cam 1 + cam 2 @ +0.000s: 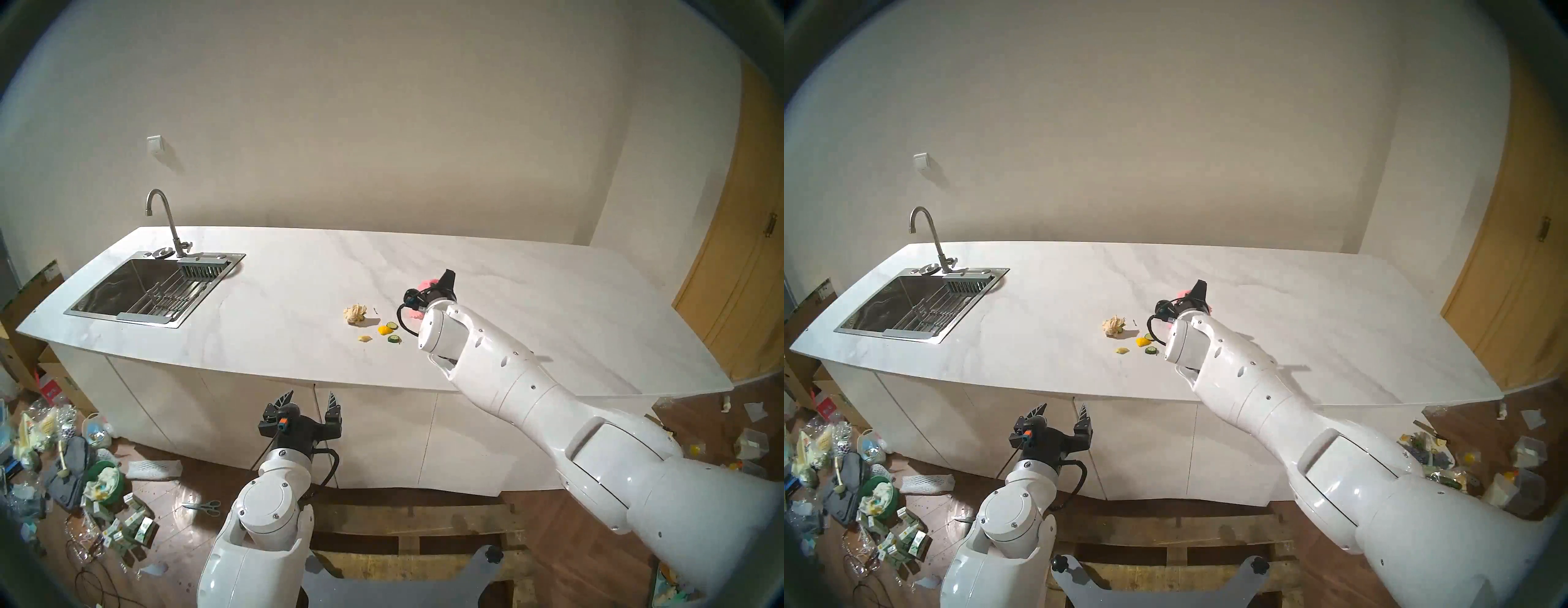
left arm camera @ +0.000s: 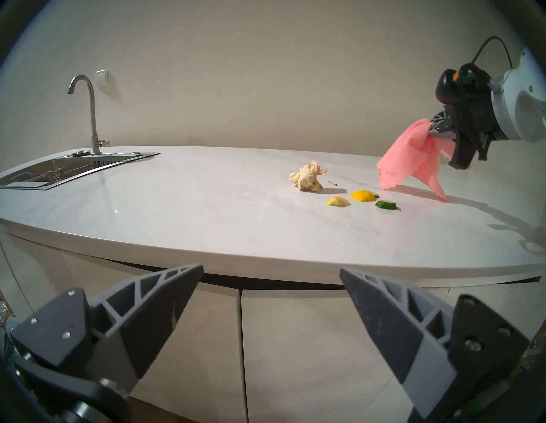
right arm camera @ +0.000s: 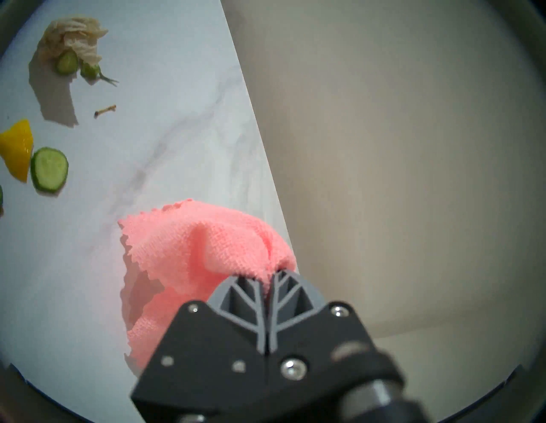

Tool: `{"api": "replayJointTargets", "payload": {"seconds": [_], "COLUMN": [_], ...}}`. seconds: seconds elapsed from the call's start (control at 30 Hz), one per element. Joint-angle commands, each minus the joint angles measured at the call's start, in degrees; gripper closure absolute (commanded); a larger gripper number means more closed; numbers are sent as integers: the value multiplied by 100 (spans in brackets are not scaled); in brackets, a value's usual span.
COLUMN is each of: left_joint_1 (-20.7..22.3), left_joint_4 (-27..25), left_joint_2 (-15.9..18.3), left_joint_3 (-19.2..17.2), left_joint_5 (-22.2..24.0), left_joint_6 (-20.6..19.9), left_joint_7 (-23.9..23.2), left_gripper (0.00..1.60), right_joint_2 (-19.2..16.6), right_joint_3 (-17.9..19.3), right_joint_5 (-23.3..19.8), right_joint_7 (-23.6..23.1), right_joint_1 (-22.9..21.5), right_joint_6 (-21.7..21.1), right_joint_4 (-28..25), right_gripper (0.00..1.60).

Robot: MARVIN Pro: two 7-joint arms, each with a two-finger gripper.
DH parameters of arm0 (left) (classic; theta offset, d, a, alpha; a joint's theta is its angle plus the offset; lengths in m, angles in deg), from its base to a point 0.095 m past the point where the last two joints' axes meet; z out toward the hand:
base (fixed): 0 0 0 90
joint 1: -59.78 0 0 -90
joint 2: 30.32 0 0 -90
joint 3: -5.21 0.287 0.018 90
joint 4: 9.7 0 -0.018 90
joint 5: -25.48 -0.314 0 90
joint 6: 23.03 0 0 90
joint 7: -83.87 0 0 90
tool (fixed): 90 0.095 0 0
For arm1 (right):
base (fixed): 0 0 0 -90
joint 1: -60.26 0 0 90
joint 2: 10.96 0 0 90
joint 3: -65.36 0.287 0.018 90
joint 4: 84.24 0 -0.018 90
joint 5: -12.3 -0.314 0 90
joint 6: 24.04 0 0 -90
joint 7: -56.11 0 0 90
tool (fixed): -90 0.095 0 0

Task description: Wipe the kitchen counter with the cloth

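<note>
The white marble-look kitchen counter (image 1: 297,271) (image 2: 177,212) runs across the head views. My right gripper (image 3: 267,276) (image 2: 434,130) hovers over its right-middle part, shut on a bunched part of the salmon-pink cloth (image 3: 201,251) (image 2: 410,159). The cloth hangs from the fingers, and its zigzag lower corners reach down to the slab. In the head views only a bit of pink cloth (image 1: 425,283) (image 1: 1183,293) shows past the wrist. My left gripper (image 1: 310,397) (image 2: 271,270) is open and holds nothing, below the counter's front edge before the white cabinets.
Just left of the cloth lie a crumpled beige wad (image 1: 355,314), yellow fruit pieces (image 1: 385,329) and cucumber slices (image 1: 394,338). A steel sink (image 1: 123,316) with a curved faucet (image 1: 169,220) sits at the far left. Clutter (image 1: 85,467) covers the floor on the left.
</note>
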Motion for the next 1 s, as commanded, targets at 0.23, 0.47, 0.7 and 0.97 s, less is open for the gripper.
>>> {"api": "replayJointTargets", "payload": {"seconds": [0.23, 0.47, 0.7, 0.97], "left_joint_1": [78, 89, 99, 101], "left_joint_4": [-84, -67, -68, -87], "left_joint_2": [-3, -3, -2, 1], "left_joint_3": [12, 13, 17, 22], "left_joint_5": [-1, -1, -1, -1], "left_joint_6": [36, 38, 44, 50], "left_joint_7": [-1, 7, 12, 16], "left_gripper": [0, 0, 0, 0], "right_joint_2": [-759, -938, -1165, -1275], "right_joint_3": [-132, -291, -436, -607], "right_joint_5": [76, 59, 56, 22], "right_joint_7": [-259, -448, -601, -740], "right_joint_1": [521, 765, 1020, 1266], "right_joint_6": [-13, 34, 20, 41], "right_joint_4": [-1107, -1609, -2149, -2803], "right_gripper": [160, 160, 160, 160]}}
